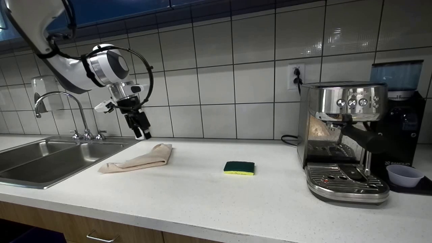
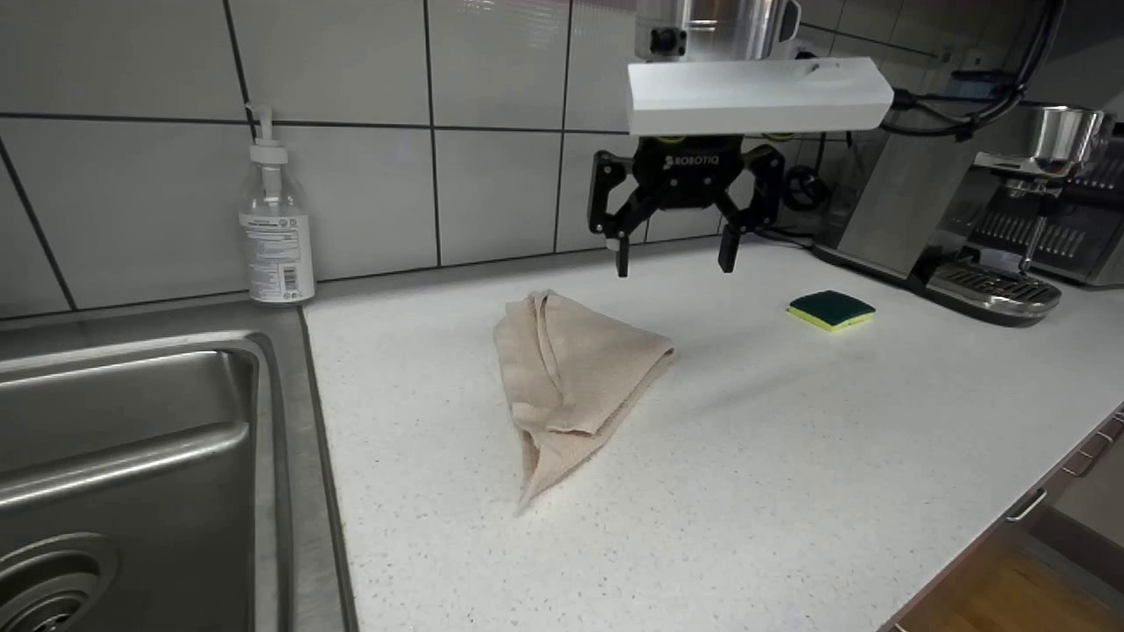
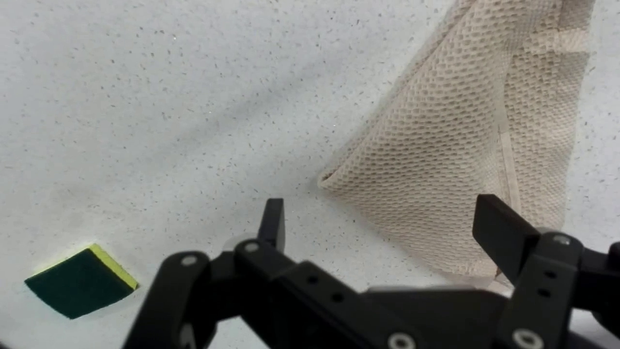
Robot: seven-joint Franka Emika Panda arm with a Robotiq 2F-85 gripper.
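Though near the wide-spread claw [image 2: 675, 262], the beige cloth [image 2: 588, 369] below and apart from it.

The counter [image 1: 202, 202] bears cloth [image 1: 145, 161], sponge [image 1: 239, 167] and coffeemaker [image 1: 329, 135].

One countertop [image 1: 202, 199], three camera views.
In an exterior view: set back, facing the tiled wall [image 1: 216, 87], sink [image 1: 57, 165] at left, espresso machine [image 1: 337, 143] at right. In an exterior view: nearer, from the sink end, looking slantwise along the countertop, drain [image 2: 53, 582] at lower left. Wrist view: close above, looking steeply down. Shared by all three: cloth [image 2: 584, 369] and sponge [image 2: 832, 309].
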